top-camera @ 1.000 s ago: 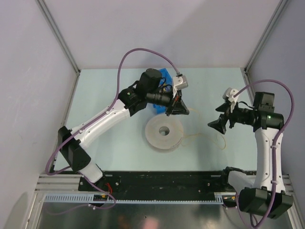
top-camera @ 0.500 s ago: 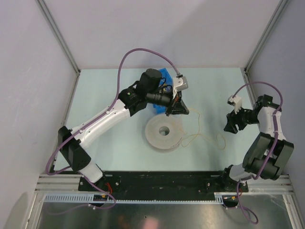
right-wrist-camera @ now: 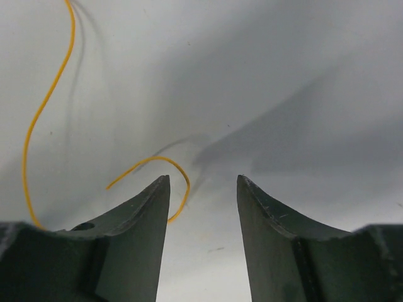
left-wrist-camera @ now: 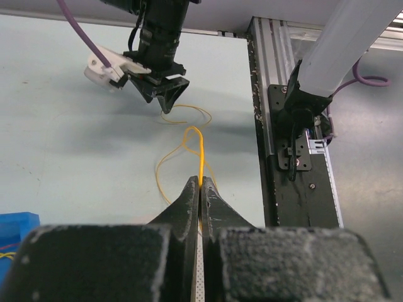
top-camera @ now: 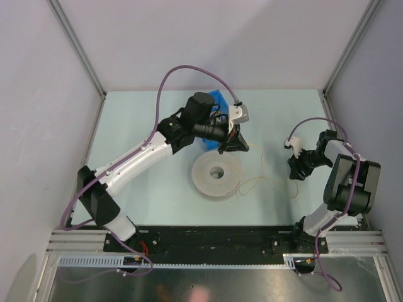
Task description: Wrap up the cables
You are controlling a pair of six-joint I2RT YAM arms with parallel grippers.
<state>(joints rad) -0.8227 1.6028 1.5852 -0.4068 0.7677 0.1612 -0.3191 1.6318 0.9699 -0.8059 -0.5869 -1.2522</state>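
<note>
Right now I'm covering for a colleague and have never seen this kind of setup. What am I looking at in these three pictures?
Two robot arms are bolted at the near edge of a pale table. The overhead picture looks down on both arms. The other two pictures come from a small camera on each wrist, looking past that arm's own fingers. On the table are a white spool, a blue box partly hidden by the left arm, and a thin yellow cable in loose loops. The left tool is shut and pinches the cable. The right tool is open by the cable's curled end and grips nothing.
</note>
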